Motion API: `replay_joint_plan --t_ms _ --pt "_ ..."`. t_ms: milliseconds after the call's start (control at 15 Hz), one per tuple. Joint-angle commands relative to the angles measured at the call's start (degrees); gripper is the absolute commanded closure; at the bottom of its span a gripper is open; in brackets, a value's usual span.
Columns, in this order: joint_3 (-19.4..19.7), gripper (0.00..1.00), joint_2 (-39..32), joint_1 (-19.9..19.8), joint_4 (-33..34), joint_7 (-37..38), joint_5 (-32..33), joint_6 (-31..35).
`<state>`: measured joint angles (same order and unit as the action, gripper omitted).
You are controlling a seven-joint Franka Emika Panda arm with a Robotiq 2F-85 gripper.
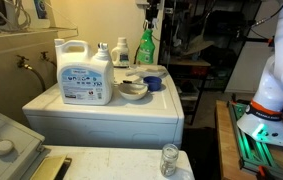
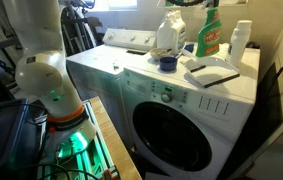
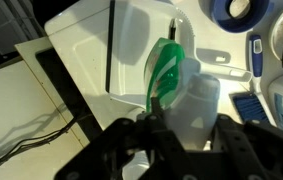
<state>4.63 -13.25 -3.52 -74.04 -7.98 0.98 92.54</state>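
White washer top [image 1: 91, 112] carries 2 detergent jugs [image 1: 85, 71] and 2 bowls [image 1: 134, 87]; tool [image 3: 169, 128] clamps 1 green spray bottle [image 3: 171, 75].

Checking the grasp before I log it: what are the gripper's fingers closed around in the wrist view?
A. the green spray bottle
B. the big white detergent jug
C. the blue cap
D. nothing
A: in the wrist view the gripper straddles the green spray bottle, its white spray head between the dark fingers.
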Motion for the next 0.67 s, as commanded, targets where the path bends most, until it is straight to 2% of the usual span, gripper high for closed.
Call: replay_joint_plan --t_ms 0,600 --pt "0.26 0.88 -2.12 -1.92 2.79 -3.06 -3.44 0.78" --pt "0.33 0.88 -3.83 -3.46 0.14 -5.03 -3.50 2.87"
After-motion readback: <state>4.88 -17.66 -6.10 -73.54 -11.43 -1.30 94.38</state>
